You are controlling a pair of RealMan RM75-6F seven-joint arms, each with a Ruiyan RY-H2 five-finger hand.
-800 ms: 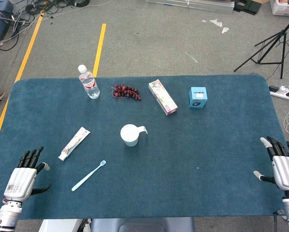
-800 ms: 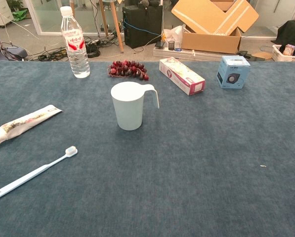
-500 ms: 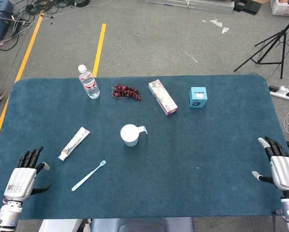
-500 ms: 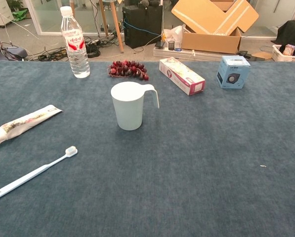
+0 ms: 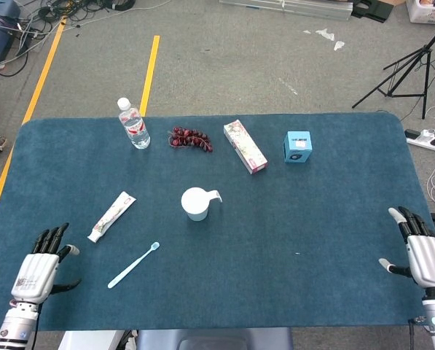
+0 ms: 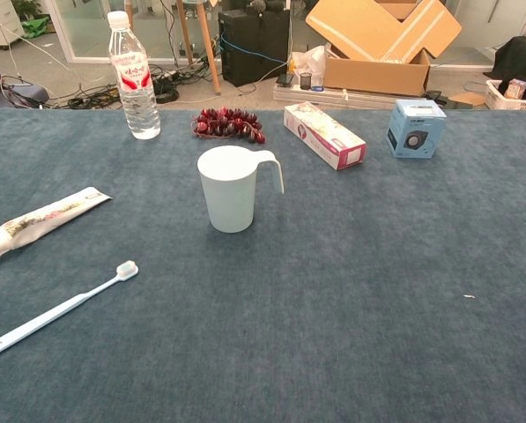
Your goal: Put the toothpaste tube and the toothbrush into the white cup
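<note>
A white cup (image 5: 196,203) (image 6: 231,189) with a handle stands upright in the middle of the blue table. To its left lies the toothpaste tube (image 5: 111,216) (image 6: 40,220), flat on the cloth. Closer to the front edge rests the light blue toothbrush (image 5: 133,265) (image 6: 58,308), bristle end towards the cup. My left hand (image 5: 36,272) hovers at the front left corner, open and empty, well left of the toothbrush. At the front right edge my right hand (image 5: 422,250) is open too, holding nothing. Neither hand shows in the chest view.
Along the back stand a water bottle (image 5: 133,124), a bunch of dark red grapes (image 5: 190,138), a pink and white carton (image 5: 245,146) and a small blue box (image 5: 297,146). The table's edges (image 5: 202,321) lie close to both hands.
My left hand has slid slightly to the right. The right hand shifted a touch. The objects have not moved.
</note>
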